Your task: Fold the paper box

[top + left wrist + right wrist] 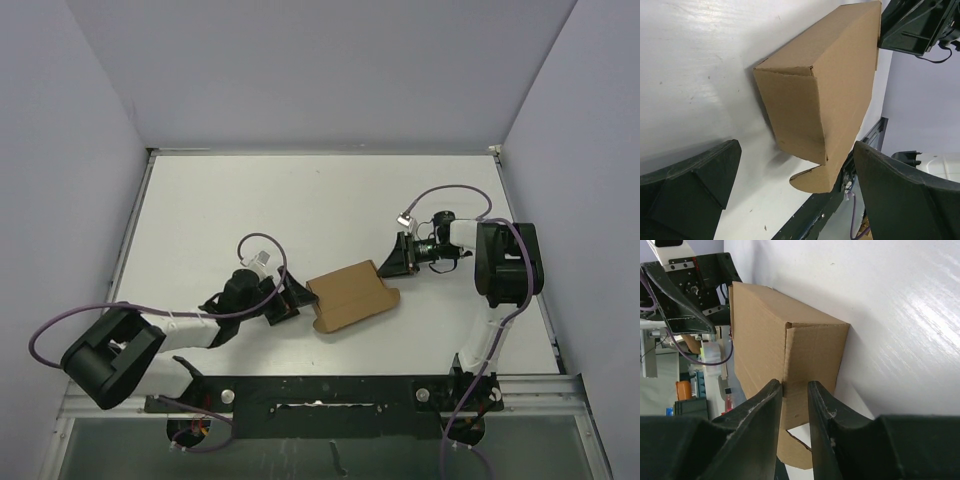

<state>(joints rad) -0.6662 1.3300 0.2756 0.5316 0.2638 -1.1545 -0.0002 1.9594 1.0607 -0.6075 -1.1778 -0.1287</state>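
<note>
Left gripper (288, 300): it lies low on the table (250, 200), just left of the carton. Its fingers (695, 190) are spread wide, with nothing between them.

Paper box (352, 295): it sits near the middle of the table, between our two grippers. It is already raised into a small brown carton and lies slantwise to the table edge.

Near end of box: the left wrist view shows an end panel closed off, with a seam along its top corner.

Rounded tab (815, 180): it juts out loose at the lower corner, beside the left arm's outer finger. We judge it is not yet tucked.

Right gripper (398, 258): its tip is at the far end of the carton. Its fingers (765, 410) are almost together, with only a thin slit between them. We cannot tell whether they pinch a flap edge or merely press on the wall.

Step in hand: we judge we are closing the last flaps, with the carton braced from both ends.

How to do it well: we hold the right end steady as a backstop. We bring the left fingers square onto the loose tab and push it along its crease, not across the wall.

Risk: thin card buckles easily, and a light carton may slide or swing on the smooth table if we press from one end only.
</note>
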